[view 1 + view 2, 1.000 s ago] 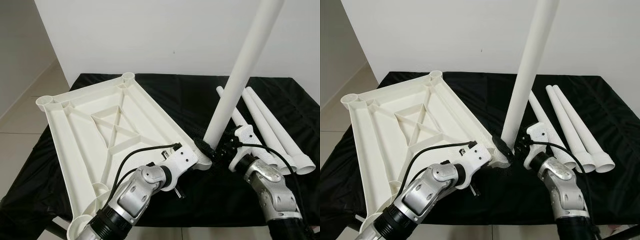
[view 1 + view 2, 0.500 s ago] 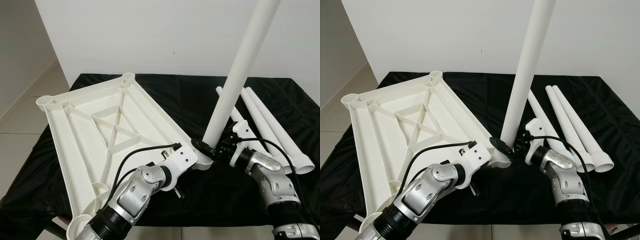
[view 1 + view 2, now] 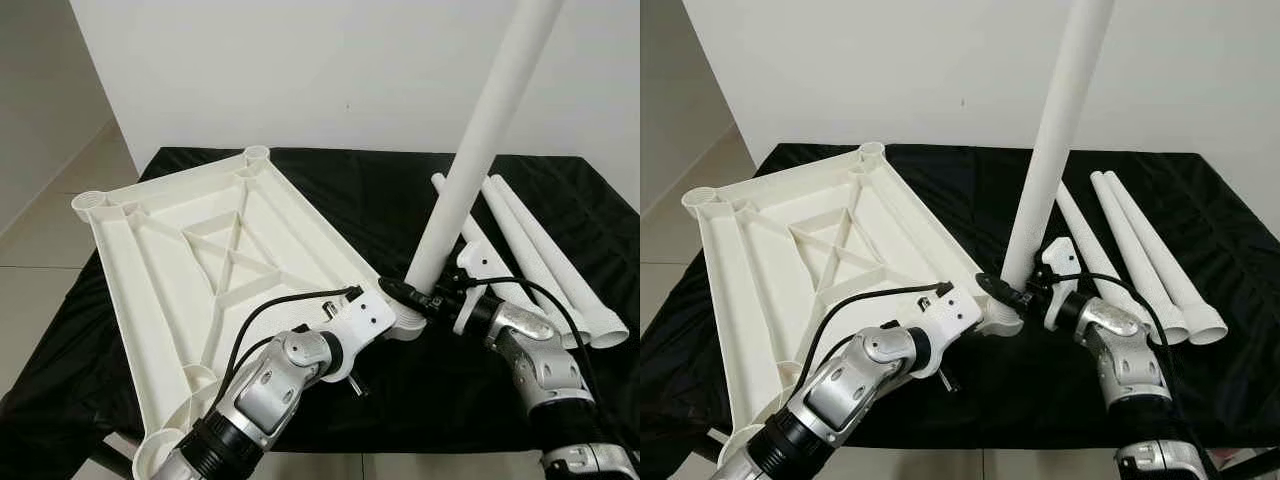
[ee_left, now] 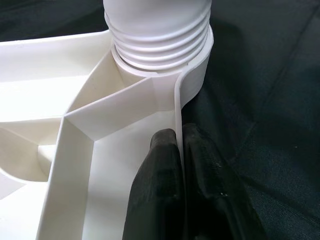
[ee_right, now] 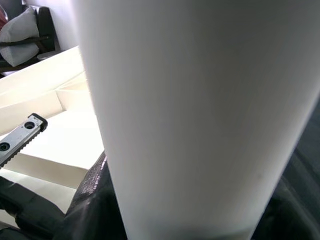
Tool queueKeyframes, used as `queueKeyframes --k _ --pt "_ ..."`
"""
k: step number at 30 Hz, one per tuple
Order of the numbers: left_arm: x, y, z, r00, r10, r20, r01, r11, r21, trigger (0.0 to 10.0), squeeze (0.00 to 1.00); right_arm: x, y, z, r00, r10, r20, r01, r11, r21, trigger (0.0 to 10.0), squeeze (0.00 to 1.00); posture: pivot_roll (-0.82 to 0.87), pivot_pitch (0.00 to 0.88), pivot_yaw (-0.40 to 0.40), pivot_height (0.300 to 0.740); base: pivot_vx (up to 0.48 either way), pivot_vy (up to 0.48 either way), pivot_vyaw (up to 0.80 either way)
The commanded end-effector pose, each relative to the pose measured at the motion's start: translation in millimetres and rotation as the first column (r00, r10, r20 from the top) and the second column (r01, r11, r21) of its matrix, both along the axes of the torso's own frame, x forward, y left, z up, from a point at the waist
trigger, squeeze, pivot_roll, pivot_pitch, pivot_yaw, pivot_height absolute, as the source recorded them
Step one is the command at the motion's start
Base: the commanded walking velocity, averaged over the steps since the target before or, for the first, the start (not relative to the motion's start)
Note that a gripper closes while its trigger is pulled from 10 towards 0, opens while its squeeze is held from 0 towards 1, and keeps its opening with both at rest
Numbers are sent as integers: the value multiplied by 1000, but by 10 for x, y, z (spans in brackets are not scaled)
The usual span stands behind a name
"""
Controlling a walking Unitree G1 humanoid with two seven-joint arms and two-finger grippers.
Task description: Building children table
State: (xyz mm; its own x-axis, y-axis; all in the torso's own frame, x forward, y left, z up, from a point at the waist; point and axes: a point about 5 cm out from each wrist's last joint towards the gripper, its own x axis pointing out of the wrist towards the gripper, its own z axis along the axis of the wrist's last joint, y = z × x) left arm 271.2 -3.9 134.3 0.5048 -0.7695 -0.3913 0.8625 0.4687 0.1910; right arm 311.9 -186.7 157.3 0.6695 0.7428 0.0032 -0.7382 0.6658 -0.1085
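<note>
The white plastic tabletop [image 3: 200, 270], turned underside up so its ribs and corner sockets show, lies on a black cloth [image 3: 380, 200] at about 9 o'clock from the middle of the scene. The left gripper [image 4: 179, 150] has its two black fingers [image 4: 160, 170] pinched together on the thin rim wall of the tabletop, just beside the near corner socket. A long white tapered plastic table leg [image 3: 480, 140] stands in that socket, tilted toward 1 o'clock, its threaded end [image 4: 157, 30] seated in the ring. The right gripper [image 3: 1025, 293] is clamped around the base of this leg. Three more white plastic legs [image 3: 1140, 250] lie side by side on the cloth at 3 o'clock.
</note>
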Motion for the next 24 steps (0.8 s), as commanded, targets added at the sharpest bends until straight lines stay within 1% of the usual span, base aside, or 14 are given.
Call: queueKeyframes --k 1,9,10,11,12,13,15,16,18,19,21,22,23,24 --pt "3 17 23 1000 13 14 -13 1000 -17 10000 0 -31 -3 -33 999 -32 -28 33 998 59 10000 0 -131 45 26 740 0 0 0" --pt "-3 13 26 1000 12 13 -11 1000 -18 10000 0 -66 67 -36 997 -79 -11 80 993 89 10000 0 -133 46 25 740 0 0 0" --pt "-5 11 26 1000 11 12 -11 1000 -19 10000 0 -76 96 -38 993 -114 0 114 990 89 10000 0 -135 46 25 740 0 0 0" --pt "-5 11 26 1000 11 12 -11 1000 -19 10000 0 -76 96 -38 993 -114 0 114 990 89 10000 0 -135 46 25 740 0 0 0" --pt "-7 9 25 1000 10 11 -10 1000 -19 10000 0 -82 123 -39 989 -150 2 149 984 95 10000 0 -137 46 24 740 0 0 0" --pt "-7 9 25 1000 10 11 -10 1000 -19 10000 0 -82 123 -39 989 -150 2 149 984 95 10000 0 -137 46 24 740 0 0 0" --pt "-14 3 21 1000 8 10 -8 1000 -20 10000 0 -90 177 -34 971 -237 21 234 967 96 10000 0 -136 47 21 740 0 0 0" --pt "-14 3 21 1000 8 10 -8 1000 -20 10000 0 -90 177 -34 971 -237 21 234 967 96 10000 0 -136 47 21 740 0 0 0" --pt "-20 0 16 1000 8 8 -8 1000 -20 10000 0 -110 250 -8 949 -316 16 311 939 145 10000 0 -135 45 17 740 0 0 0" --pt "-20 0 16 1000 8 8 -8 1000 -20 10000 0 -110 250 -8 949 -316 16 311 939 145 10000 0 -135 45 17 740 0 0 0" --pt "-23 -1 13 1000 8 8 -8 1000 -20 10000 0 -123 292 -3 938 -346 12 340 926 163 10000 0 -133 43 14 740 0 0 0" --pt "-25 -1 12 1000 9 7 -9 1000 -20 10000 0 -133 323 -2 929 -370 5 364 915 175 10000 0 -133 43 14 740 0 0 0" --pt "-26 -3 11 1000 9 7 -9 1000 -21 10000 0 -133 380 -11 912 -411 -13 405 893 195 10000 0 -133 43 14 740 0 0 0" --pt "-26 -3 11 1000 9 7 -9 1000 -21 10000 0 -133 380 -11 912 -411 -13 405 893 195 10000 0 -133 43 14 740 0 0 0"
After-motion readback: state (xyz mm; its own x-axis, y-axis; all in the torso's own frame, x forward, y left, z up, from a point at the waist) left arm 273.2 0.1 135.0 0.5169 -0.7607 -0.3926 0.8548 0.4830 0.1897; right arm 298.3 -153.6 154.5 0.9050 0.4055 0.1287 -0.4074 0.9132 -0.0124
